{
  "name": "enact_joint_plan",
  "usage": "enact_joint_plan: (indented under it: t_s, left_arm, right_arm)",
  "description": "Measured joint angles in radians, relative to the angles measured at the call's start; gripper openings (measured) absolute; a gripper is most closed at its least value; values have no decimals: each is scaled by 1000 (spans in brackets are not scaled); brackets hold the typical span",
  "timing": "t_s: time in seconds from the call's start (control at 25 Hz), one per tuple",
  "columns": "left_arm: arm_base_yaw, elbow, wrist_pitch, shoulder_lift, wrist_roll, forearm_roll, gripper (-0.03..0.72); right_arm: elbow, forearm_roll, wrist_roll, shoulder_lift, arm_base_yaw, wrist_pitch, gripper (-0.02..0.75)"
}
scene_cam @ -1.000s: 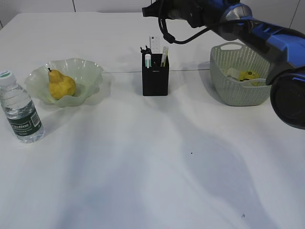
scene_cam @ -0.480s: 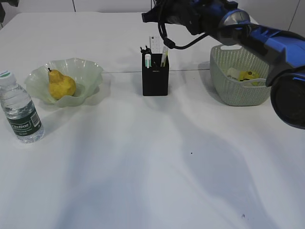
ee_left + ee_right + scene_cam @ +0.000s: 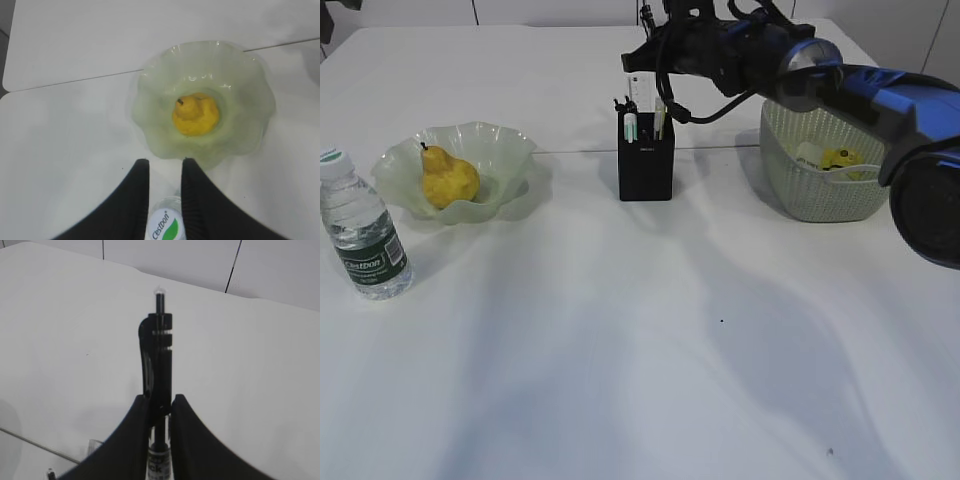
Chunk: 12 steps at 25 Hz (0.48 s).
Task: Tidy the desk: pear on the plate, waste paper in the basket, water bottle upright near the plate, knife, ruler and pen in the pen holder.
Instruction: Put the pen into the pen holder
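My right gripper is shut on a black pen, held just above the black pen holder. Several slim items stand in the holder; I cannot tell the knife from the ruler. The yellow pear lies in the pale green plate. The water bottle stands upright left of the plate. My left gripper hangs nearly closed high above the bottle cap, touching nothing. Yellow and white waste paper lies in the green basket.
The white desk stretches bare in front of the objects. A seam between two tabletops runs behind the plate and holder. The right arm reaches over the basket from the right edge.
The right gripper has come down with the pen, closer to the holder's mouth. The pear, plate, bottle and basket have stayed put.
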Motion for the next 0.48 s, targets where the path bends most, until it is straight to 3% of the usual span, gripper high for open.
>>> enact_joint_plan:
  t_s: [0.48]
  left_arm:
    - [0, 0, 30, 53, -10, 0, 153]
  right_arm:
    - [8, 0, 0, -50, -1, 18, 104]
